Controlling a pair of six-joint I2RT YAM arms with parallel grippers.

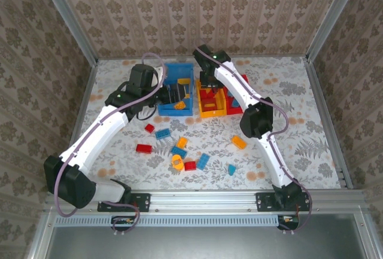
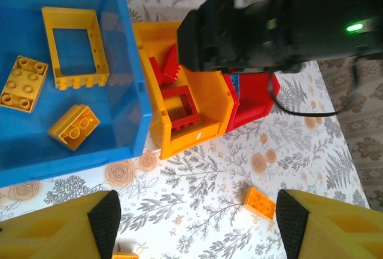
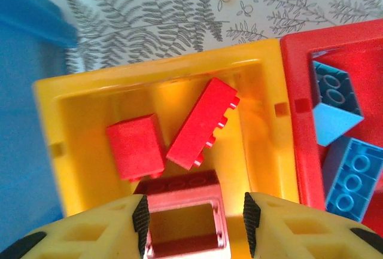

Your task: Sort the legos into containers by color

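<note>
My right gripper (image 3: 192, 220) (image 1: 208, 90) hangs open over the yellow-orange bin (image 3: 48, 127) (image 1: 210, 113). A red window-frame lego (image 3: 182, 194) sits below its jaws, clear of both pads. Two red bricks (image 3: 202, 124) lie in that bin. The red bin (image 3: 290, 91) (image 1: 244, 79) holds blue bricks (image 3: 353, 175). My left gripper (image 2: 197, 223) (image 1: 176, 97) is open and holds nothing, by the blue bin (image 2: 128, 85) (image 1: 178, 67), which holds a yellow frame (image 2: 75, 46) and two yellow bricks (image 2: 73, 126).
An orange brick (image 2: 259, 203) lies on the cloth near my left gripper's right finger. Several loose red, blue and orange legos (image 1: 179, 151) are scattered in front of the bins. The right arm (image 2: 281, 26) reaches over the yellow-orange and red bins. Patterned walls (image 1: 197, 8) close in the table.
</note>
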